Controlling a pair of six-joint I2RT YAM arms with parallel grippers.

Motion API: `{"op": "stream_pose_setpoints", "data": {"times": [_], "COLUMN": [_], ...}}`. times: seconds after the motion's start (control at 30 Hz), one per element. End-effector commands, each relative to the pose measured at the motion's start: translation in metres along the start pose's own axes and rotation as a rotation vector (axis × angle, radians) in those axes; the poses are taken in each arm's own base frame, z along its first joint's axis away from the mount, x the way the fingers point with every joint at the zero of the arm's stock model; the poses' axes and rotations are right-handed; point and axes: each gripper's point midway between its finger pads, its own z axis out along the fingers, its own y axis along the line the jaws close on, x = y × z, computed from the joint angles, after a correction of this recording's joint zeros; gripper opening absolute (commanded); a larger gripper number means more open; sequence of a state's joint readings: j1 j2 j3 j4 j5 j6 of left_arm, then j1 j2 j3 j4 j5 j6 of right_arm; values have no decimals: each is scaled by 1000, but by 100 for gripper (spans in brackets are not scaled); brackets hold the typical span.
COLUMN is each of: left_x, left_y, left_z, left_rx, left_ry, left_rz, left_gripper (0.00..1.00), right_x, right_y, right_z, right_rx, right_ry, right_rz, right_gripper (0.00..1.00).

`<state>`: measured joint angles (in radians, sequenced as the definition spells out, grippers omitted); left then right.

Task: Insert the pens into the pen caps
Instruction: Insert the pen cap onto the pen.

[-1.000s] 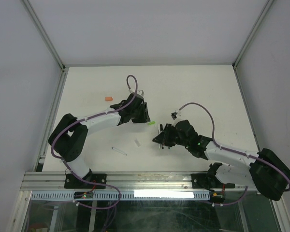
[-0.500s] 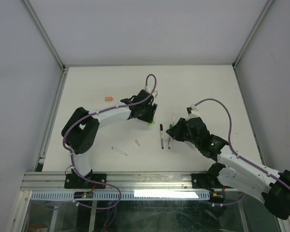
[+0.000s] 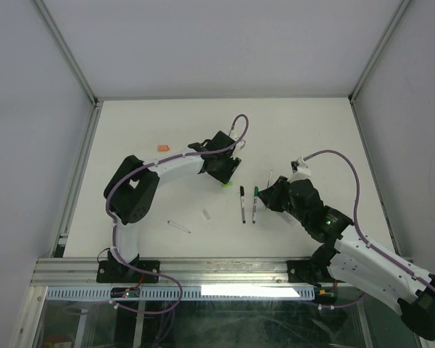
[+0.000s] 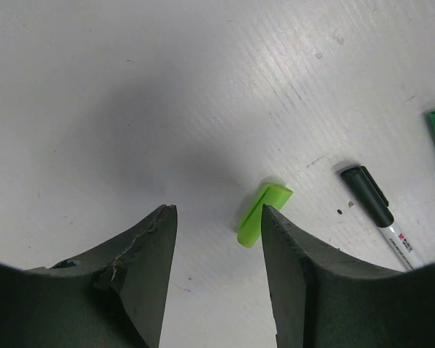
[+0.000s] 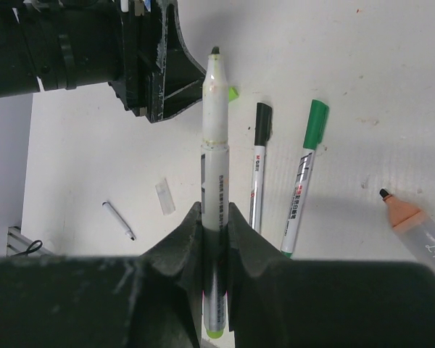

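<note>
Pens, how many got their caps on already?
Two look done: the black-capped pen and green-capped pen lie finished. The right gripper holds an uncapped pen; the left gripper is open by the light green cap. The orange cap and orange-tipped pen wait.

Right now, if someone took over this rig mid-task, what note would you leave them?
Left gripper: open, low over the light green cap, not gripping it.
Right gripper: shut on an uncapped pen, tip pointing toward the back of the table.
Done: the black-capped pen and green-capped pen lie side by side.
Left: pick up the light green cap, probably for the held pen. The orange-tipped pen is uncapped, and the orange cap lies far left.
</note>
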<state>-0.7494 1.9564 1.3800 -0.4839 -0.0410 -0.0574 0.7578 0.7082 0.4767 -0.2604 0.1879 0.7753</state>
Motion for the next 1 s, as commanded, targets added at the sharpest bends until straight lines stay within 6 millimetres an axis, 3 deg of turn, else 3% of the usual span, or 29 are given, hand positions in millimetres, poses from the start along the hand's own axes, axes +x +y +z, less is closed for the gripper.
{"op": "stream_pose_setpoints", "data": {"times": [0.0, 0.37, 0.6, 0.8, 0.97], "left_x": [-16, -18, -29, -19, -11], "left_y": [-3, -13, -19, -43, -51], "left_z": [0, 4, -15, -21, -16], "left_rx": [27, 86, 124, 255, 278], "left_ry": [-19, -6, -57, -51, -32], "left_rz": [97, 137, 159, 238, 269], "left_gripper": [51, 50, 50, 49, 49], "right_x": [-11, -6, -5, -4, -4], "right_y": [-1, -4, -5, -6, -7], "right_z": [-1, 0, 0, 0, 1], "right_rx": [10, 14, 17, 18, 21], "right_ry": [-50, -39, -35, -35, -33], "right_rz": [-6, 4, 2, 4, 3], "right_gripper": [0, 0, 0, 0, 0]}}
